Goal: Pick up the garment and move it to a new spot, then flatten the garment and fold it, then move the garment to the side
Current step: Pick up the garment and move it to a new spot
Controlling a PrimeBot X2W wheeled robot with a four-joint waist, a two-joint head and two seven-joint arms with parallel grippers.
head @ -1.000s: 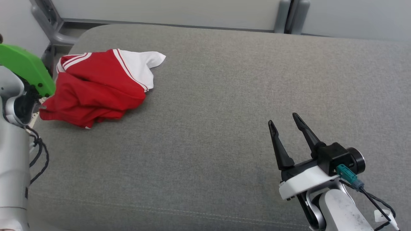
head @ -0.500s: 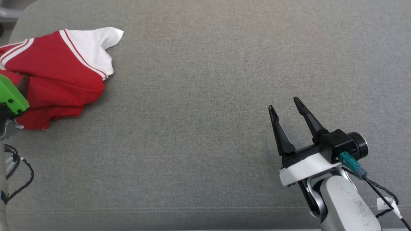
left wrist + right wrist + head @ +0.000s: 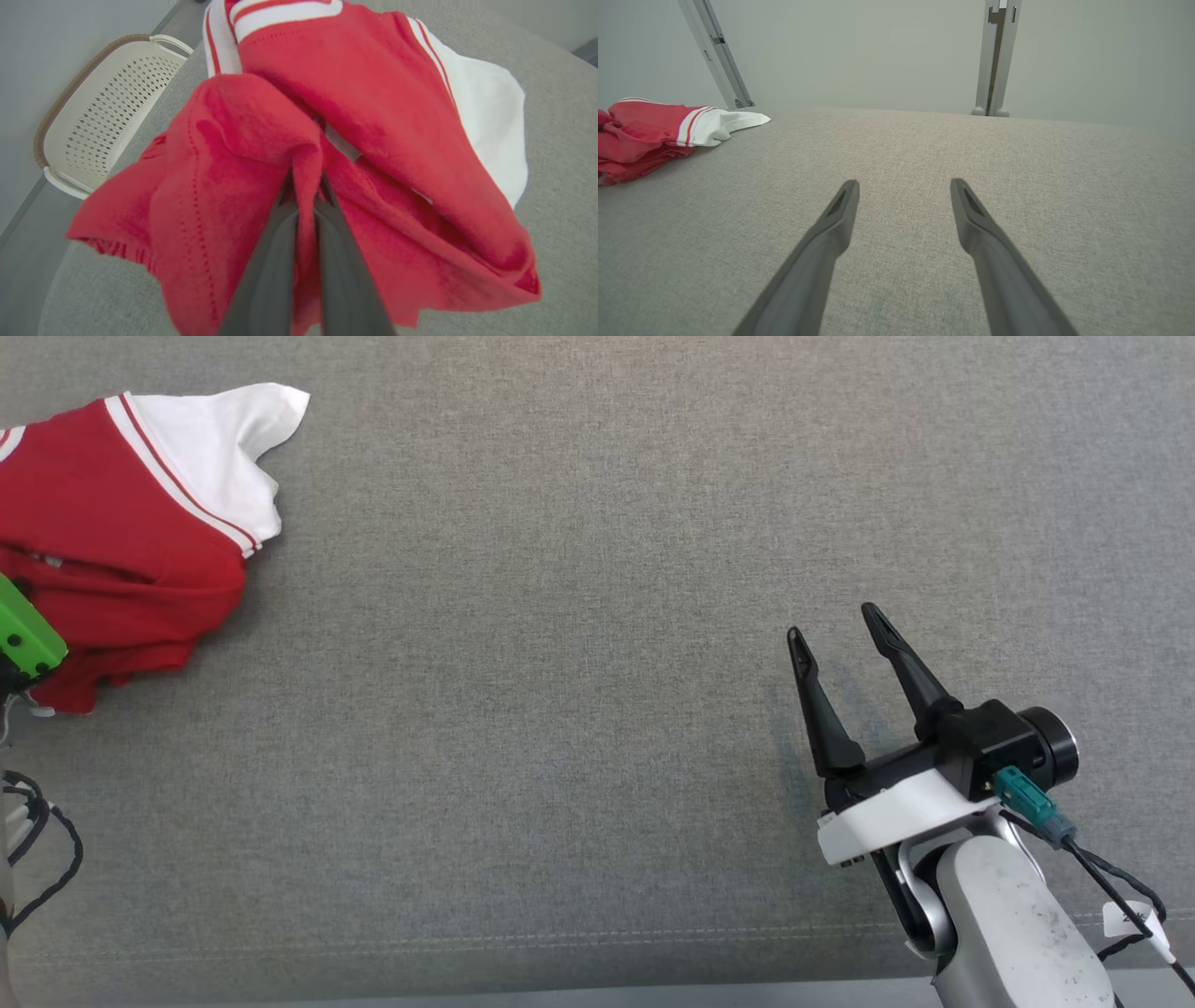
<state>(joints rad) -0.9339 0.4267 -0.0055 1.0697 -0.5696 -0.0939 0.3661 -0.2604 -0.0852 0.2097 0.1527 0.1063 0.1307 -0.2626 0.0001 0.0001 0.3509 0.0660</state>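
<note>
In the head view the whole picture has slid since a second ago, which is the camera turning, not the cloth moving. The garment [image 3: 112,541], red with a white striped sleeve, lies bunched at the far left of the grey worktop [image 3: 560,709], and the left arm's green cover [image 3: 23,635] shows at its near left edge. The right claw [image 3: 834,623] hangs spread and empty over bare worktop at the near right, well apart from the garment. The left wrist view shows the real change: the left claw [image 3: 306,186], open a moment ago, has pressed together on a raised ridge of red fabric and pinches it between both fingers, with a white perforated basket [image 3: 93,107] beyond the worktop's edge. The grasp looks made, so the lift and carry to a new spot likely come next, while flattening and folding are not yet begun. In the right wrist view the right claw's fingers stand wide apart, touching nothing, with the garment [image 3: 644,130] far off to the left
</note>
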